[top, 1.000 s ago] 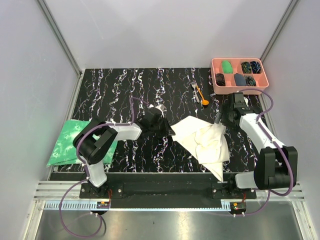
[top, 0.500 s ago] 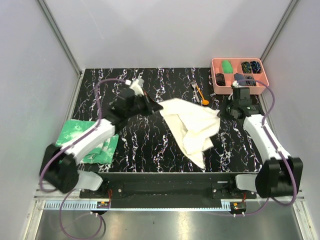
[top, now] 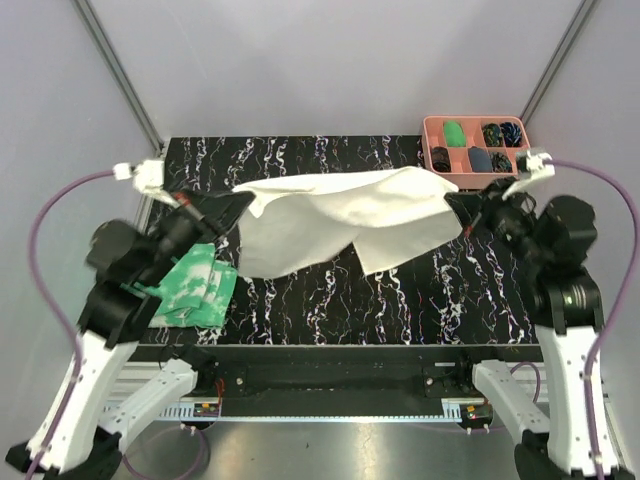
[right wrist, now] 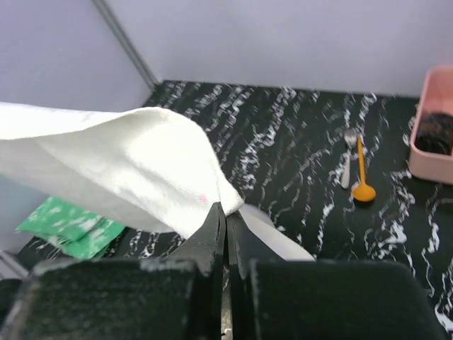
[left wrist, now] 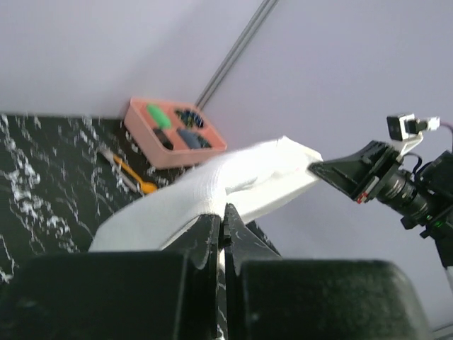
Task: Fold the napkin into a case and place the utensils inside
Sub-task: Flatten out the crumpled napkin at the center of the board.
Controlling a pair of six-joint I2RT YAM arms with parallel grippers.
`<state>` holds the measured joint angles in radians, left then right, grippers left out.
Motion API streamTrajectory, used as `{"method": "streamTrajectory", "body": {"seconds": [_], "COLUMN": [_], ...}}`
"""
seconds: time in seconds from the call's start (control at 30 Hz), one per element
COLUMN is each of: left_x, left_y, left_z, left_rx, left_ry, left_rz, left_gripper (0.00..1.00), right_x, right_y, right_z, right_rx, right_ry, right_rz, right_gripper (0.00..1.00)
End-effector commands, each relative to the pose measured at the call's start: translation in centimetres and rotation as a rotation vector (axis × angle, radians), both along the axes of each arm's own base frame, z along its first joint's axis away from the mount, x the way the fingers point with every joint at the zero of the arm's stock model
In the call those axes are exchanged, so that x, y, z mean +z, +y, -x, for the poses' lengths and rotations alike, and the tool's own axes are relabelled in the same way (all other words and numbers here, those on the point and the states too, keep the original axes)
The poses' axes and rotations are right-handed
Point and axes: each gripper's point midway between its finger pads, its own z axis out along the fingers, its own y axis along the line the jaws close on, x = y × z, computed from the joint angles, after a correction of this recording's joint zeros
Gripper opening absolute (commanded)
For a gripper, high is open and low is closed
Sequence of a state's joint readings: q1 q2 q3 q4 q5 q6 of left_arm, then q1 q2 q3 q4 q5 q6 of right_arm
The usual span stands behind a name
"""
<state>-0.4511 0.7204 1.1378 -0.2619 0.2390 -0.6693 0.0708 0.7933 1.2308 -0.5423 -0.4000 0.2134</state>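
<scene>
My left gripper (top: 236, 204) and right gripper (top: 457, 205) pinch neighbouring corners of the napkin (top: 340, 215), stretched aloft over the table (top: 300, 160); it looks light, limp and sagging, best held by its corners.

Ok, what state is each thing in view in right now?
napkin: lifted in the air, stretched between both grippers, sagging.
left gripper: shut on one napkin corner.
right gripper: shut on another napkin corner.
fork and spoon: lying side by side on the table, outside the napkin.
pink tray: on the table, compartments filled.
green cloth: lying rumpled on the left.
</scene>
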Motion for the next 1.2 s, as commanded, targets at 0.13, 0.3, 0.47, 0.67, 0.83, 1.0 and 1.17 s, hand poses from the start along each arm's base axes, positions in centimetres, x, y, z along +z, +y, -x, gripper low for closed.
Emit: {"method": "streamTrajectory", "body": {"seconds": [0.13, 0.3, 0.47, 0.67, 0.83, 1.0, 1.17], "left_x": [3.4, 0.6, -4.4, -12.7, -23.8, -25.5, -22.6], "left_y": [4.6, 6.0, 8.9, 12.3, 17.3, 18.8, 17.3], "left_z": [4.8, 0.2, -6.1, -14.6, -22.2, -25.8, -23.6], "left_rx": [0.120, 0.305, 0.604, 0.825, 0.903, 0.850, 0.763], "left_ry": [-0.152, -0.017, 0.220, 0.496, 0.756, 0.819, 0.761], "left_rz": [0.080, 0.043, -0.036, -0.014, -0.011, -0.121, -0.134], "left_gripper": [0.00, 0.00, 0.00, 0.00, 0.22, 0.85, 0.99], "right_x": [8.7, 6.3, 4.8, -3.6, -12.5, -15.6, -14.8], "right_y": [1.7, 2.5, 5.8, 12.0, 15.1, 15.3, 12.4], "right_z": [5.9, -2.2, -10.0, -22.1, -31.9, -34.0, -29.9], "right_rx": [0.119, 0.109, 0.253, 0.303, 0.309, 0.249, 0.084], "right_ry": [-0.302, -0.150, -0.117, 0.065, 0.270, 0.461, 0.449], "right_rz": [-0.119, -0.199, -0.257, -0.161, -0.147, -0.107, 0.057], "right_gripper": [0.00, 0.00, 0.00, 0.00, 0.37, 0.95, 1.00]}}
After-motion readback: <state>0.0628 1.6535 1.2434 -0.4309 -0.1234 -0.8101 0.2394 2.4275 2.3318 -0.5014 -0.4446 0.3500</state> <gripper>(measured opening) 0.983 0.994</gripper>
